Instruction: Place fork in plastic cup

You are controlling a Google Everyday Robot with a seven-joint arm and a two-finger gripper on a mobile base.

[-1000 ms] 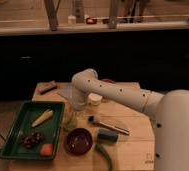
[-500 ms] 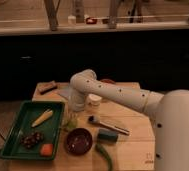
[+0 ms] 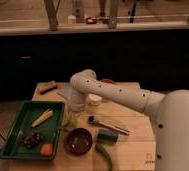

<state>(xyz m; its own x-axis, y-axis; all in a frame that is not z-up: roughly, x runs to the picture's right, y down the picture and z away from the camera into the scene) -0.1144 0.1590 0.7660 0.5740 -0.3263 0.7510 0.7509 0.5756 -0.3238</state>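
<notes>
Wooden table (image 3: 133,145) in a dim room, dark counter front behind. Pincer (image 3: 73,114) down right over the plastic cup (image 3: 70,123), grip impossible to tell. Cup between green tray (image 3: 15,127) and dark red bowl (image 3: 79,141)

The white arm (image 3: 119,96) stretches from the bulky base (image 3: 180,131) at the right across to the left, bends sharply at its elbow (image 3: 83,80) and drops straight down. The pincer (image 3: 72,116) hangs beneath, pointing downward.
</notes>
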